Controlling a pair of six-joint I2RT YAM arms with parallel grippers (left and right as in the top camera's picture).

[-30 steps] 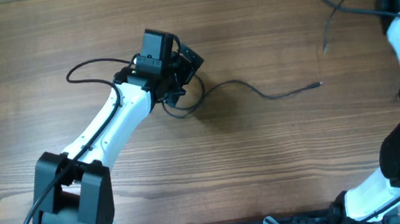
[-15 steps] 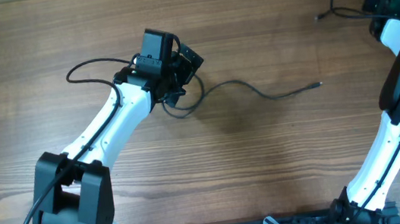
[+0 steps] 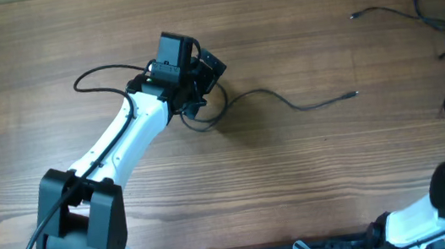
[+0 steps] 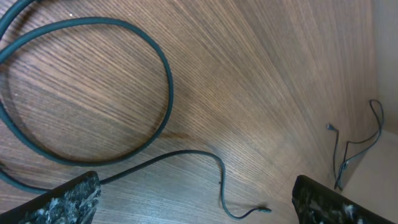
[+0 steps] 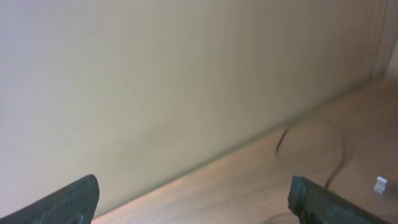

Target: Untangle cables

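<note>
Progress was judged partial: on the surface [image 3: 316, 189], the left tool [image 3: 204, 80] was held fully spread and empty over a cable loop [image 3: 198, 126], and the right tool [image 5: 193, 186] was likewise seen wide apart with nothing in it. One thin cable [image 3: 301, 106] was stretched out mid-surface to a free tip [image 3: 356, 93], while the cables [image 3: 426, 19] at the far right corner were left crossed, to be separated.
</note>
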